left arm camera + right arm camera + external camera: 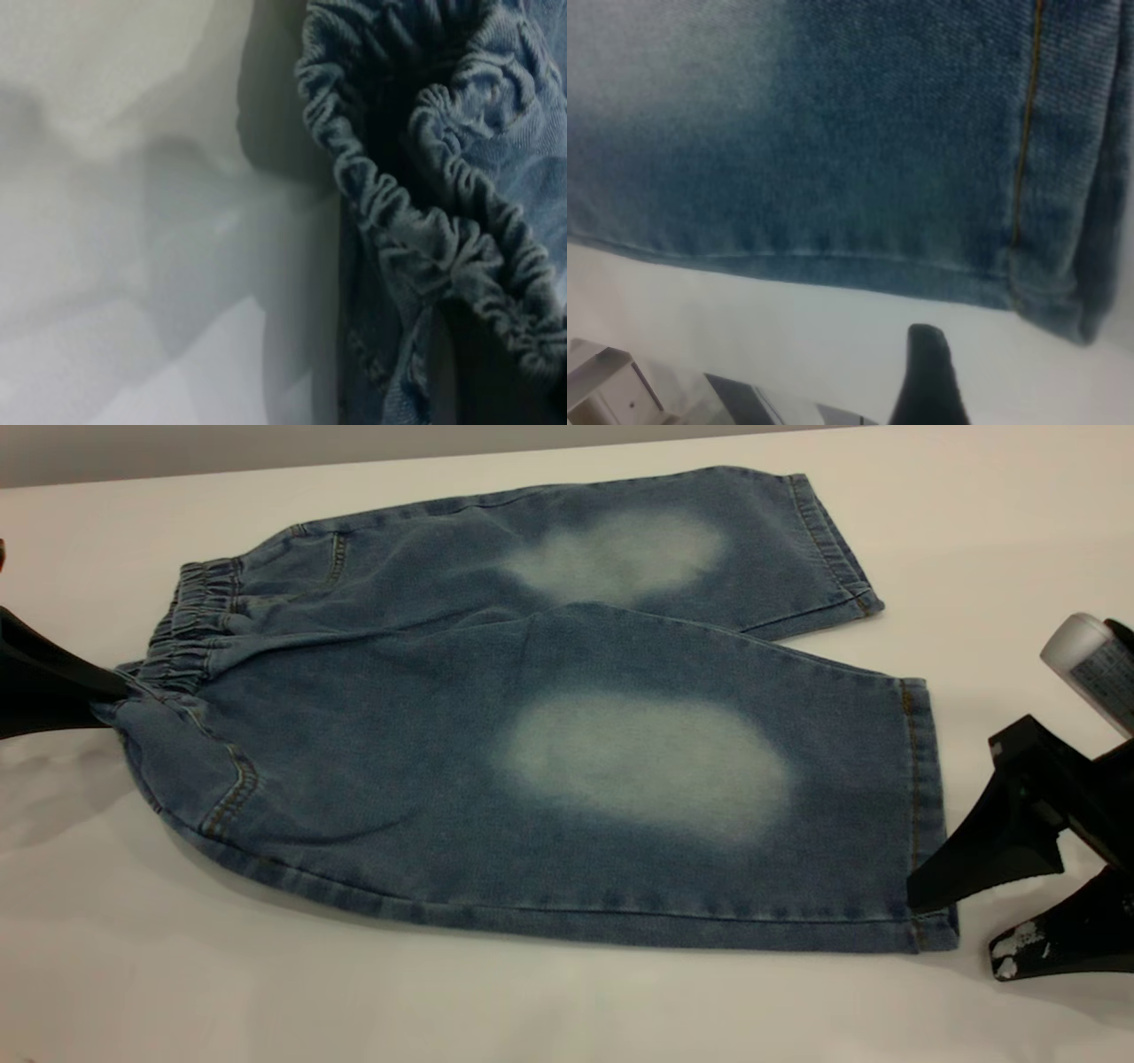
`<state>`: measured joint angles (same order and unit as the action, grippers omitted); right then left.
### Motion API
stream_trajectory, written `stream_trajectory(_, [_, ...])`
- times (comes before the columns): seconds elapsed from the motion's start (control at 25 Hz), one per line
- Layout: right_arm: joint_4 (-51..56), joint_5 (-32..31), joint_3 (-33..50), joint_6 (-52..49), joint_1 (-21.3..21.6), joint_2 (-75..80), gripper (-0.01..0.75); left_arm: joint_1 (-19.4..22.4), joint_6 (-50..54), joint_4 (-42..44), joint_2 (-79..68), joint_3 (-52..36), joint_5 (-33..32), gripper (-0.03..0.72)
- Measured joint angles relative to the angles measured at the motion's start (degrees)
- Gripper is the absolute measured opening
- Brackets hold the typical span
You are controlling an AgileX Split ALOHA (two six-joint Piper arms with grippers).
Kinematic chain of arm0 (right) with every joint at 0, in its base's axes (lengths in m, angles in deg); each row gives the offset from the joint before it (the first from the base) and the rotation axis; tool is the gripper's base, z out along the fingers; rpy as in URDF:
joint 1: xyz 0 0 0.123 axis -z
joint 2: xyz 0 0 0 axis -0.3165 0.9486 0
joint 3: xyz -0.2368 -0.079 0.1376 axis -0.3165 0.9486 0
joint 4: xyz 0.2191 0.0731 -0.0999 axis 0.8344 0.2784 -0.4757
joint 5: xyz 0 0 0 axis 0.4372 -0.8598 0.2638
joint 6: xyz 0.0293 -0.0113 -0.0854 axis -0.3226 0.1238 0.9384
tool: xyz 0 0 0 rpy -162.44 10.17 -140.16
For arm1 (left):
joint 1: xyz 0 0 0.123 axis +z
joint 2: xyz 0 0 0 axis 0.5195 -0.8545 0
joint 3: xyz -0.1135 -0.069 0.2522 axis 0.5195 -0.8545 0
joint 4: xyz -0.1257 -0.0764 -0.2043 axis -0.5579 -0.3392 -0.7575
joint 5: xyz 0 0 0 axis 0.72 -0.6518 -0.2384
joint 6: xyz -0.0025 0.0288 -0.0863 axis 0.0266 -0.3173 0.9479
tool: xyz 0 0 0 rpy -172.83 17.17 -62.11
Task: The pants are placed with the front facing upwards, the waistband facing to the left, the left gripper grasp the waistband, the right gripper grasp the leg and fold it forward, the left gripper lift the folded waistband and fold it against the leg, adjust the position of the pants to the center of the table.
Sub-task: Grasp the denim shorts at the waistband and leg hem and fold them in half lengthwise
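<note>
The white bench (567, 1010) carries little besides the pants (549, 779); a pale cylinder with printed text (1094, 664) rides on the right arm at the edge of the exterior view, and nothing lies across the cloth.

The pants lie flat and spread, front up, waistband (190, 629) toward the left arm, both legs running toward the right arm. Each leg has a pale faded oval patch (647, 766) on mid-blue denim; a curved pocket seam in tan stitching sits near the waistband. The hems are turned and stitched — the near leg's hem corner lies just beside the right claw (957, 921).

The left claw (106, 691) meets the near end of the waistband, its black tip at the gathered cloth; whether it has closed on the band I cannot tell. Its wrist view shows the ruched elastic, crinkled in small folds.

The right claw stands open, one finger (983, 859) over the hem corner and the other (1045, 943) on the bench — holding nothing.
</note>
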<state>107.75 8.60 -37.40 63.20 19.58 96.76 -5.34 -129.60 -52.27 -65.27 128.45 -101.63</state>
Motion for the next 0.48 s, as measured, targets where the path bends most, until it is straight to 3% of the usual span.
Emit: stream_trajectory(0.48, [5.48,-4.97,-2.5,5.6,0.0,4.66,0.425,0.0,0.0,-0.52,0.0,0.0,0.0,0.119])
